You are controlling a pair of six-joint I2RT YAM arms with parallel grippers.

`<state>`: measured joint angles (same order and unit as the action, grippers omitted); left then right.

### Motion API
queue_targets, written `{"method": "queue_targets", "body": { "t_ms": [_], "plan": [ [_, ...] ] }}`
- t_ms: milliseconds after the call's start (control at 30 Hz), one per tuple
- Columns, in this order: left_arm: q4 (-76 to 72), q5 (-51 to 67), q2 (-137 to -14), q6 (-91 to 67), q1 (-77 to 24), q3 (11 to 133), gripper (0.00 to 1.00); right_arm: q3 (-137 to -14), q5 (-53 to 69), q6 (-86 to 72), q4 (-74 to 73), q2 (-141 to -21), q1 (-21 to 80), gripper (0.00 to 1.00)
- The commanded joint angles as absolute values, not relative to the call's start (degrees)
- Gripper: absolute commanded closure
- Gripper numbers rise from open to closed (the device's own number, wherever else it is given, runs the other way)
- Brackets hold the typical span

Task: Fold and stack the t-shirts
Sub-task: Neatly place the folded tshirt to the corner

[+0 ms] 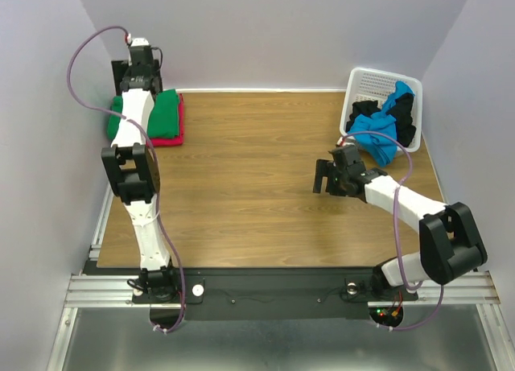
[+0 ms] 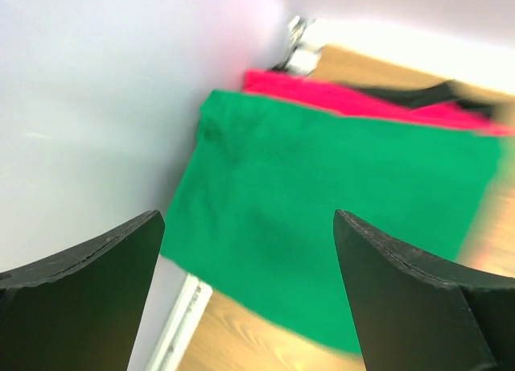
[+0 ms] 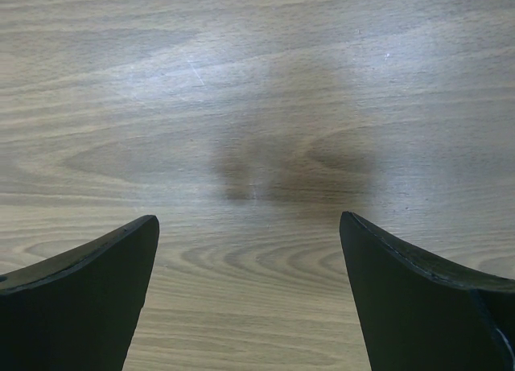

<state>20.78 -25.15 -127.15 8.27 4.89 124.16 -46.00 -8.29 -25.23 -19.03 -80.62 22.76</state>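
A folded bright green t-shirt (image 1: 166,113) lies on a folded magenta-red t-shirt (image 1: 172,139) at the table's far left. My left gripper (image 1: 137,80) hovers over the back of this stack, open and empty. The left wrist view shows the left gripper (image 2: 247,218) above the green shirt (image 2: 322,186), with the red shirt (image 2: 362,104) beyond. A blue t-shirt (image 1: 375,134) and black t-shirts (image 1: 405,113) hang bunched from the basket. My right gripper (image 1: 324,178) is open and empty, low over bare wood (image 3: 257,146) right of centre; in the right wrist view the right gripper (image 3: 248,218) has nothing between its jaws.
The white lattice basket (image 1: 367,80) leans tilted at the far right corner. Grey walls close in the left, back and right sides. A metal rail (image 1: 100,222) runs along the table's left edge.
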Motion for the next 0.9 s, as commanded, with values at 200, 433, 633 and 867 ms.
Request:
{"method": "queue_targets", "body": {
  "t_ms": [200, 433, 633, 867],
  "plan": [
    [18.5, -23.6, -89.3, -17.3, -14.8, 99.1, 0.01, -45.2, -6.9, -25.0, -16.2, -72.6, 22.4, 0.00],
    [9.0, -24.1, -65.4, -32.9, -26.8, 60.6, 0.01, -42.5, -7.9, -26.2, -13.4, -66.6, 22.6, 0.00],
    [19.2, -28.8, -54.4, -40.0, -28.4, 48.1, 0.01, -41.3, -7.7, -27.5, -10.5, -61.7, 22.5, 0.00],
    [22.9, -30.8, -46.9, -44.9, -29.2, 43.5, 0.01, -36.9, -12.7, -27.5, -6.6, -54.1, 22.5, 0.00]
  ]
}}
